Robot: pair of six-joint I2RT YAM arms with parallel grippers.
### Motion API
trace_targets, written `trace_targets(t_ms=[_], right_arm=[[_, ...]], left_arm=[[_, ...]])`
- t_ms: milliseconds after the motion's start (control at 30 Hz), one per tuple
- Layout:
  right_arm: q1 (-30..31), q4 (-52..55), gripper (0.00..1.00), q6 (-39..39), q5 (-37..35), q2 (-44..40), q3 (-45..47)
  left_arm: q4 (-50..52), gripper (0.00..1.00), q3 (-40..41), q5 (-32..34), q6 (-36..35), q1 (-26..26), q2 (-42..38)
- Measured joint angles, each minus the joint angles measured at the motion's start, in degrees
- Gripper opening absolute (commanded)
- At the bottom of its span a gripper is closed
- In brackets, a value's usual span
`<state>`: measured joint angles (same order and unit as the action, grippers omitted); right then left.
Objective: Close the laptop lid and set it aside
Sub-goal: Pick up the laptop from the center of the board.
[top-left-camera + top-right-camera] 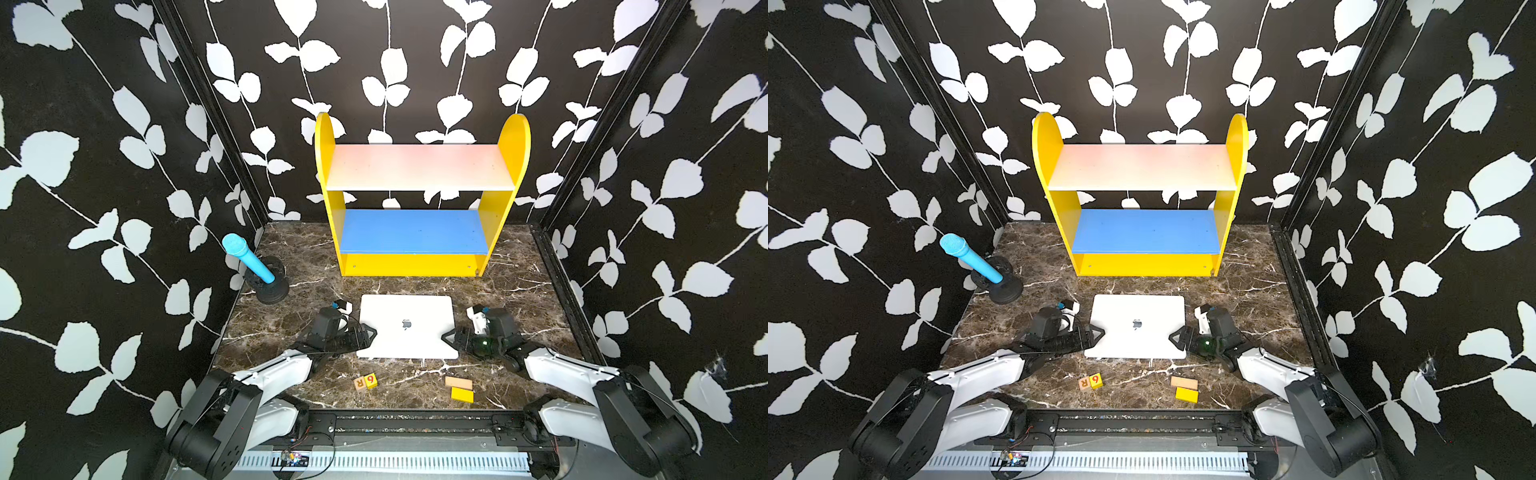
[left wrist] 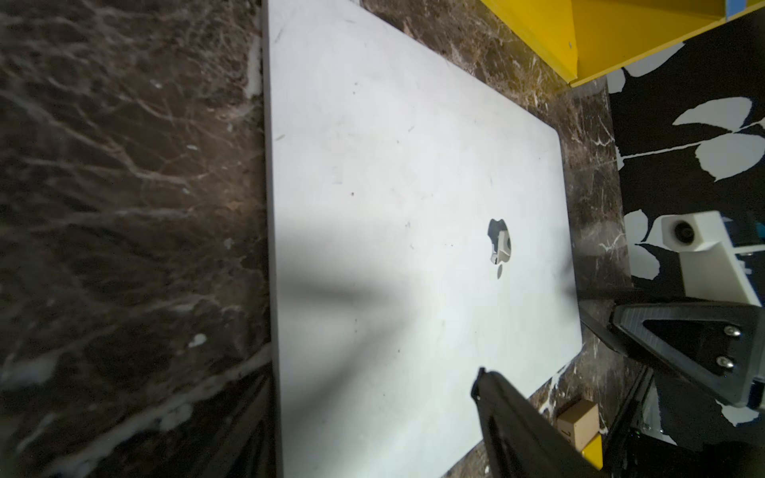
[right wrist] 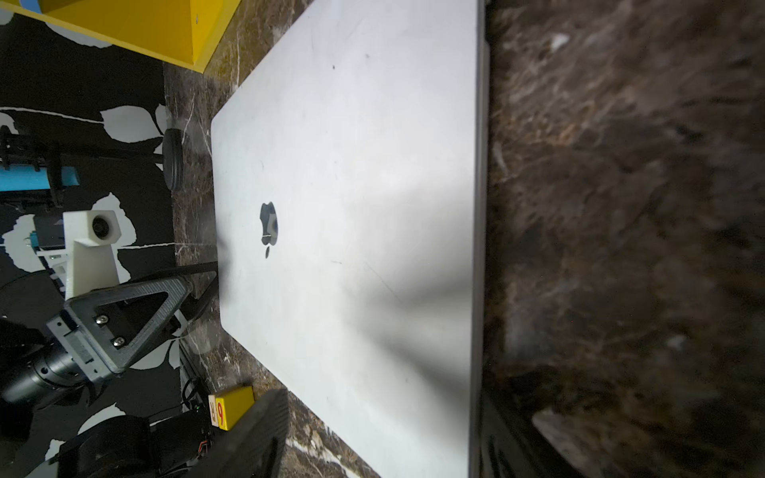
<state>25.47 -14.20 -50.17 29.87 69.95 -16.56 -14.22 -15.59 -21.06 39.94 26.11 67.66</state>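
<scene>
A dark apple logo [image 1: 406, 324] marks the closed laptop lid [image 1: 386, 340], while on the bench [image 1: 519, 291] a yellow block [image 1: 371, 380] shows a red "6" and a wooden block [image 1: 360, 382] an "R".

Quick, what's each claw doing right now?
Left claw: open, at the laptop's left edge, holding nothing.
Right claw: open, at its right edge, holding nothing.
</scene>
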Motion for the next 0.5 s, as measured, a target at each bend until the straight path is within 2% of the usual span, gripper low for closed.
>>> trace_targets(t_ms=[500], right_arm=[[-0.3,-9.5,0.56,-7.6,-0.3,0.2,4.6]], left_arm=[[-9.7,0.73,3.5,-0.7,6.6,-0.4,1.3]])
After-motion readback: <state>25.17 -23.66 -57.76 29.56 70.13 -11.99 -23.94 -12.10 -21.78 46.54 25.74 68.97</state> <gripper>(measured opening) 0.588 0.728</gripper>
